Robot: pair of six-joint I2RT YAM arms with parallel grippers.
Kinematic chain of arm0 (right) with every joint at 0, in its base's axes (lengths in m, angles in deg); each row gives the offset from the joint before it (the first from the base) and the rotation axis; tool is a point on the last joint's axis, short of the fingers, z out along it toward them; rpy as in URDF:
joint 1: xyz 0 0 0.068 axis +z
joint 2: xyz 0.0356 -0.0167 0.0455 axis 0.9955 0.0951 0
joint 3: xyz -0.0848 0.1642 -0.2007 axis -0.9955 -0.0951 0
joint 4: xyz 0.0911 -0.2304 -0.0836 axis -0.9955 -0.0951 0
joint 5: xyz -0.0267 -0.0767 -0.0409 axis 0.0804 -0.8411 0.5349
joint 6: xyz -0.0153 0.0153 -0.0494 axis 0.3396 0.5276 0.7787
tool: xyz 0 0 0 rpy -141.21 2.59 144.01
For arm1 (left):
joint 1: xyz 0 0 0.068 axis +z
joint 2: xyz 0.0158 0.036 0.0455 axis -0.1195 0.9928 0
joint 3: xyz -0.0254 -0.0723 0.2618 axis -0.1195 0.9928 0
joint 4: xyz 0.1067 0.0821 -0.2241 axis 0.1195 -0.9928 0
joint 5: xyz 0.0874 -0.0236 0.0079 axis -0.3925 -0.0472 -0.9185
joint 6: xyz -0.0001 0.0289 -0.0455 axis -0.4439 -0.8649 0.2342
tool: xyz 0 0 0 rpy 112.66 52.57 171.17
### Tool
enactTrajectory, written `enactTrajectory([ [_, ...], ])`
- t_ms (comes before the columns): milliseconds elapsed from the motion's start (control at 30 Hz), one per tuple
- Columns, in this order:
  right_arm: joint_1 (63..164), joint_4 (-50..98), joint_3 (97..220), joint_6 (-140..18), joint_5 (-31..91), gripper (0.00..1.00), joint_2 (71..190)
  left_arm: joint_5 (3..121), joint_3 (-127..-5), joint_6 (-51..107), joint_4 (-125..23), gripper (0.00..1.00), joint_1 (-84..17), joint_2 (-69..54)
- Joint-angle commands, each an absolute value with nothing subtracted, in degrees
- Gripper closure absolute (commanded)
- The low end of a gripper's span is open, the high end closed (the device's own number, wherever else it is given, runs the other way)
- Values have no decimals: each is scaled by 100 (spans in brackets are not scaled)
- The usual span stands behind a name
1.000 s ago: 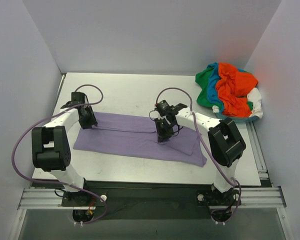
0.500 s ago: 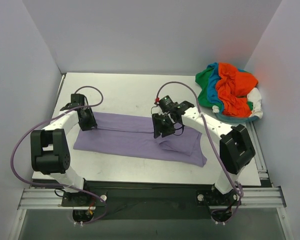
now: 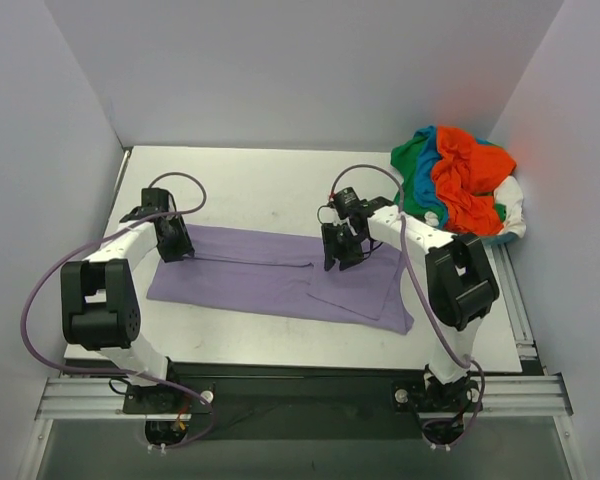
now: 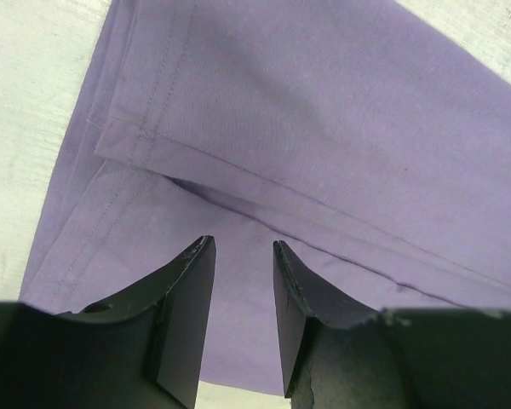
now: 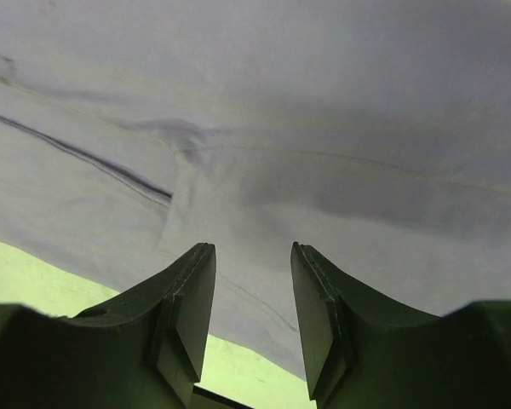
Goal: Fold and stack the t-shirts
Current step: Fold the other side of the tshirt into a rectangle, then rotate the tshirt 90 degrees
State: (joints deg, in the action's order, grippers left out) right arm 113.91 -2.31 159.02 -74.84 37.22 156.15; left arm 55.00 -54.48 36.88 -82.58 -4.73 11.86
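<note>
Lavender t-shirt point(image 3: 270, 280) spread flat on the bench point(image 3: 260, 185), left tool point(image 3: 173, 245) and right tool point(image 3: 342, 255) both over it.
Top view: the left tool is at the shirt's far left corner and the right tool over its right half; a pile of t-shirts point(image 3: 460, 185), orange-red, green, teal-blue and white, sits at the far right. Left wrist: jaws narrowly apart and empty above a stitched hem point(image 4: 149, 85). Right wrist: jaws parted, gripping nothing, cloth beneath.

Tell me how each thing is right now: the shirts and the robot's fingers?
purple shirt: lying flat, partly folded.
shirt pile: crumpled, unfolded, far right corner.
left fingers: open, empty, over the purple shirt.
right fingers: open, empty, over the purple shirt.
</note>
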Motion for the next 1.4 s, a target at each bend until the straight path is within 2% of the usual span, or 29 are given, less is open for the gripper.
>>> enactTrajectory([
  [0,11477,-383,15635,-7447,3849,59,15418,5438,-5473,3668,-8200,56,-449,921],
  [267,11601,-400,14827,-7764,3770,59,14593,5411,-5516,3703,-8191,56,-484,912],
  [667,11170,-480,14263,-8203,3357,58,13818,5350,-6281,3721,-8402,56,-959,1140],
  [1067,10801,-638,14702,-8616,2891,58,14775,6132,-6633,3448,-7875,56,-959,2255],
  [1367,10748,-954,15334,-8573,2689,58,15731,5746,-6606,3597,-8418,56,-713,2626],
])
